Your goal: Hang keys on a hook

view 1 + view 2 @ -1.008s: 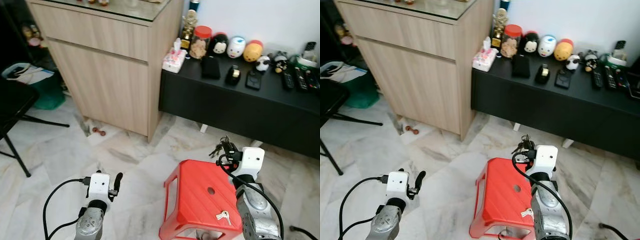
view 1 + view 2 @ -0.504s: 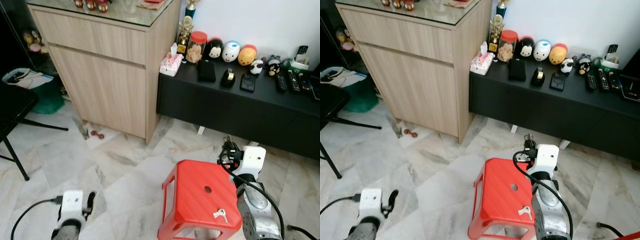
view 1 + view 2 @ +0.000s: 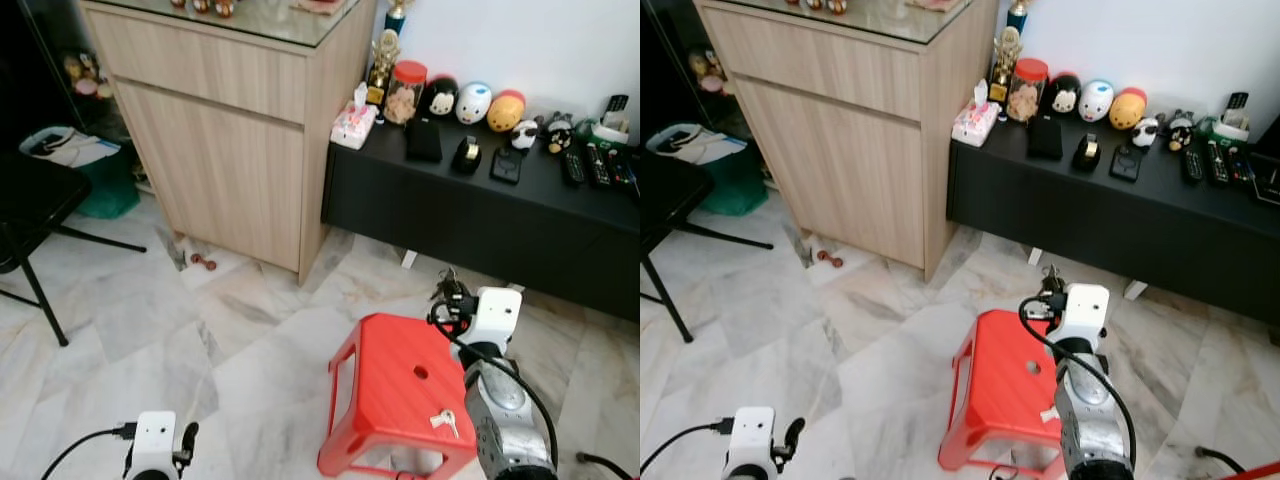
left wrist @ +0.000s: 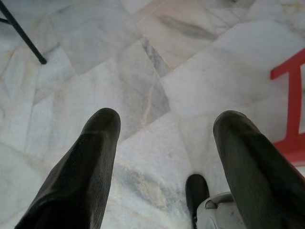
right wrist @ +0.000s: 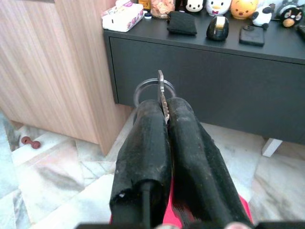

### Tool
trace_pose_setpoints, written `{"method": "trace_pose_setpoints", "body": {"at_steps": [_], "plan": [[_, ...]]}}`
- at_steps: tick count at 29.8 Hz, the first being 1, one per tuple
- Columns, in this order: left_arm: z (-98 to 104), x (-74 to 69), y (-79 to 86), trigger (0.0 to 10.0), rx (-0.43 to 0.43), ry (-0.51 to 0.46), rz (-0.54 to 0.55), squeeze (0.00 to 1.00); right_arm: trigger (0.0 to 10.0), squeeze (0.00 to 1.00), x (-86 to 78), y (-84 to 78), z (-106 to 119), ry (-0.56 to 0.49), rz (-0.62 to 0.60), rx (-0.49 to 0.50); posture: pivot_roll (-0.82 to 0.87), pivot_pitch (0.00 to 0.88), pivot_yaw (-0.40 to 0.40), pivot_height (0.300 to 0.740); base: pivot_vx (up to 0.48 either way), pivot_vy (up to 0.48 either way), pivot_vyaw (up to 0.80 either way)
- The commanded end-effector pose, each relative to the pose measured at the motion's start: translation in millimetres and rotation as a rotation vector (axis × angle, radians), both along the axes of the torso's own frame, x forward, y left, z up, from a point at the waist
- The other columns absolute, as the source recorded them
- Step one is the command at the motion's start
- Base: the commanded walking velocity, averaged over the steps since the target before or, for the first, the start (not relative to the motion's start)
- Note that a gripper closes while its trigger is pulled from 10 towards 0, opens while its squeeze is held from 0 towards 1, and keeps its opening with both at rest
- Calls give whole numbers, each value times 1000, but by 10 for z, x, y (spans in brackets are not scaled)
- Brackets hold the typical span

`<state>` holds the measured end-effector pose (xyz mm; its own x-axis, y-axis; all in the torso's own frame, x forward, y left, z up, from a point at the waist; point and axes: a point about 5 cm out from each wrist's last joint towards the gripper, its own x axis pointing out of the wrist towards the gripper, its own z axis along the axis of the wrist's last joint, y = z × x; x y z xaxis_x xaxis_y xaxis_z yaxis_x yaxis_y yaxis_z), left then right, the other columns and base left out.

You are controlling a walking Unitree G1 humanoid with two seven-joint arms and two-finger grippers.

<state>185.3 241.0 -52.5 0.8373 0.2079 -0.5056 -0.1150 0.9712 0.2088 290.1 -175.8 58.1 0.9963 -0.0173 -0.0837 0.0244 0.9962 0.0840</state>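
**Keys gripped in right end effector, carry step, no hook seen yet**

Left end effector (image 4: 164, 157) hangs low over the marble floor (image 3: 150, 320), fingers (image 4: 86, 162) spread wide apart, nothing between them. Idle.

Right end effector (image 5: 164, 112) raised over the far edge of the red stool (image 3: 395, 385), fingers pressed together on the keys (image 5: 161, 90); key ring and a flat blade stick out past the fingertips. In the left eye view the bunch (image 3: 447, 290) sits at the tip of that arm. A separate small key (image 3: 442, 421) lies on the stool top near its front edge, untouched.

Beyond the stool: black low table (image 3: 480, 200) with a tissue box (image 3: 353, 117), jar (image 3: 404, 90), round toy figures (image 3: 472, 102), remotes (image 3: 600, 160). Wooden cabinet (image 3: 230, 140) stands left of it. Green bin (image 3: 90, 175) and a black chair leg (image 3: 40, 290) far left.

Step, as judged: pickup done, transport in hand. No hook can be made out. Next move likely calls for turning or walking to find the hook, keeping the grip tight, then presenting the ring opening to it.
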Motion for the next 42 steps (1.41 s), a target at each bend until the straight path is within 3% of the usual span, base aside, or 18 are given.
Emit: {"method": "trace_pose_setpoints", "body": {"at_steps": [1,22,42], "plan": [[-45,-27,-70,10000,-2,32,-37,0,10000,0,-3,-31,-11,-1,-23,1,0,41,-67,740,-315,0,0],[-59,27,-196,10000,-11,34,-72,0,10000,0,14,-19,-13,-1,-19,-16,-7,34,-73,740,-309,0,0],[-73,24,-239,10000,-6,39,-75,0,10000,0,34,-61,-1,2,-33,-34,-8,62,-90,740,0,0,0]]}}
